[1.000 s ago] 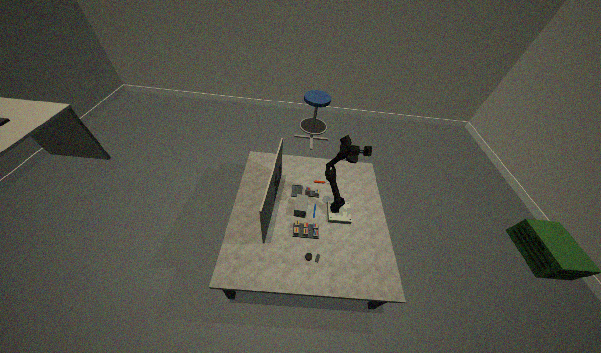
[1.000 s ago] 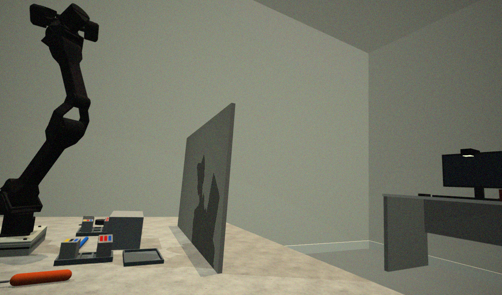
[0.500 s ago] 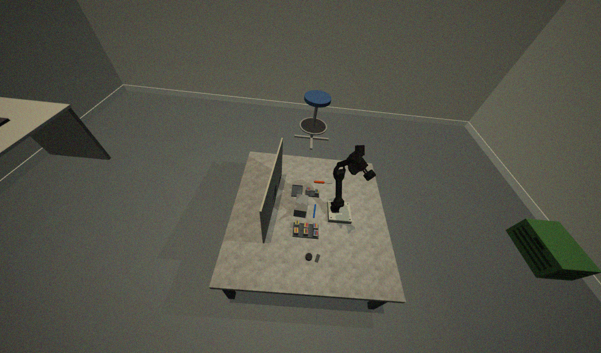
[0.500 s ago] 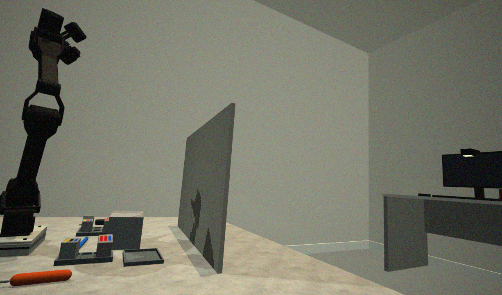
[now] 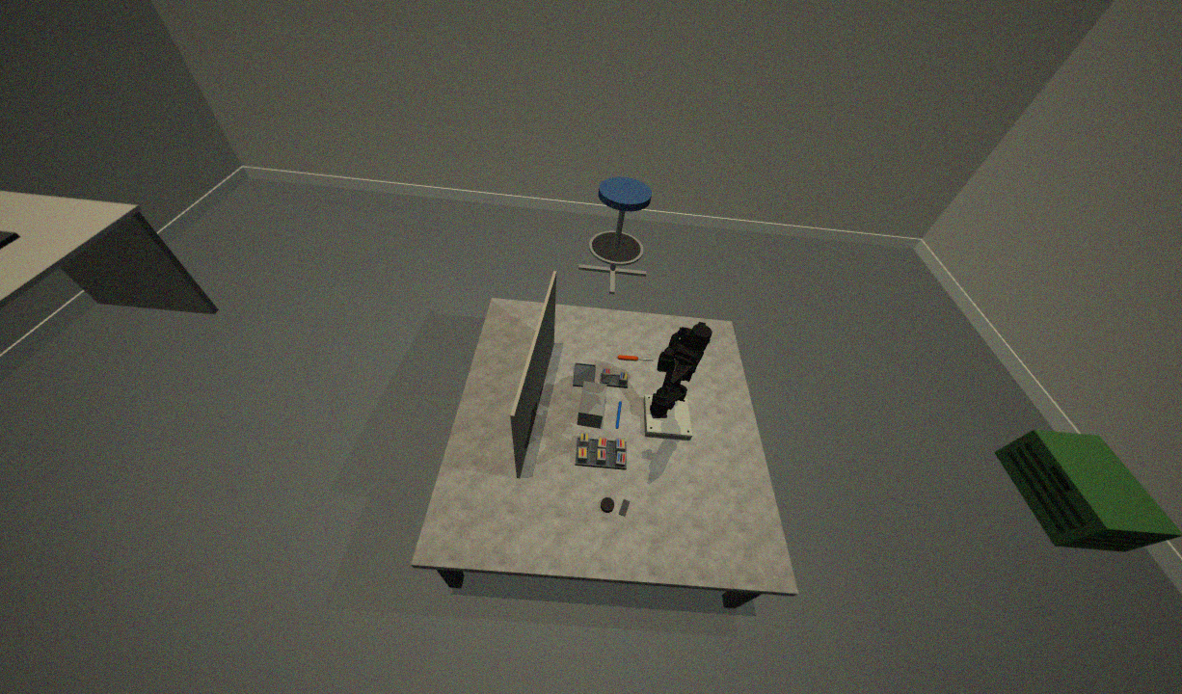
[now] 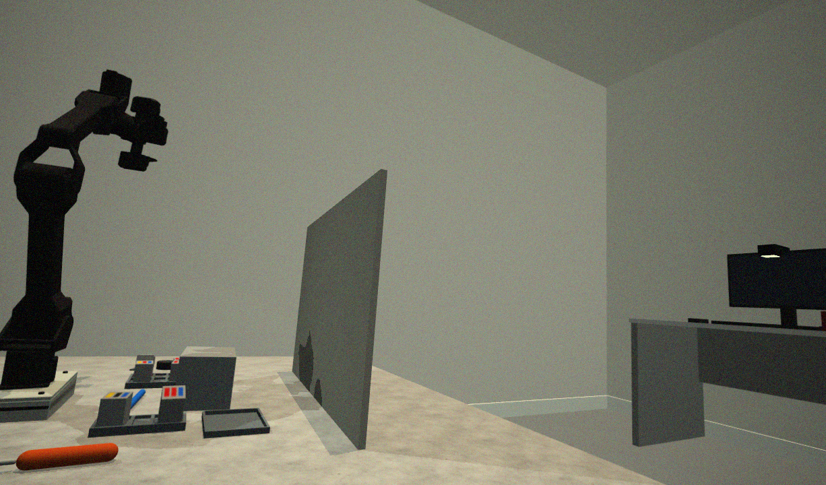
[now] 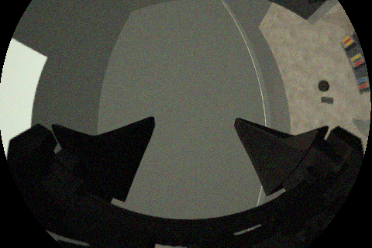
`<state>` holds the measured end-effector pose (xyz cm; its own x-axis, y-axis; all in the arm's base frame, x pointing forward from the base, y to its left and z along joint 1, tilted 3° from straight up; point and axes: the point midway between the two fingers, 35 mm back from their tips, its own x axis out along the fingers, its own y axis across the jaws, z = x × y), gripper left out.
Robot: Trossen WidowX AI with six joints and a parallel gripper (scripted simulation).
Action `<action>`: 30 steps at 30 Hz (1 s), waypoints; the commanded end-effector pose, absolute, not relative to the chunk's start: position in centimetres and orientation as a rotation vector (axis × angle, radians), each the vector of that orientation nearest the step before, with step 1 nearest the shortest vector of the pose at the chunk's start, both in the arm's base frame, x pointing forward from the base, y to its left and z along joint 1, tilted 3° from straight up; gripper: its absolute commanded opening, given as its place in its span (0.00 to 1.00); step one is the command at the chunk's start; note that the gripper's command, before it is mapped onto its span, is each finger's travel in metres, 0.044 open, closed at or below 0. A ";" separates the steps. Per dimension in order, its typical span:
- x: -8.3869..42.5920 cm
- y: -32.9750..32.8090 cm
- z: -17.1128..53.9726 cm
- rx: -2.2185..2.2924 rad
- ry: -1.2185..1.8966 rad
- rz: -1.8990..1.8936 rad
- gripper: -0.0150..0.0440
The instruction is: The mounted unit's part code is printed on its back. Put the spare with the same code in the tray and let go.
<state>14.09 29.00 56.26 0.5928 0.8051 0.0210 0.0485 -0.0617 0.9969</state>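
Black gripper (image 6: pixel 139 157) hangs high, fingers spread on nothing, seemingly well above the tray (image 6: pixel 234 422).

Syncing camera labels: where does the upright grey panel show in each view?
Top: upright grey panel stands edge-on along the table's left part, left of the parts.
Exterior: centre, rising from the table, right of the tray.
Wrist: a narrow strip at the top centre, likely the panel; unsure.
Shared landmark: the small dark disc on the table, at the wrist view's right.
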 end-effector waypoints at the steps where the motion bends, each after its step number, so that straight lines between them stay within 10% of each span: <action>1: 19.3 29.4 52.1 1.293 0.677 0.568 1.00; 18: 37.0 17.0 35.2 0.506 0.790 -0.027 1.00; 30: 38.9 0.6 23.2 0.156 1.306 -0.227 1.00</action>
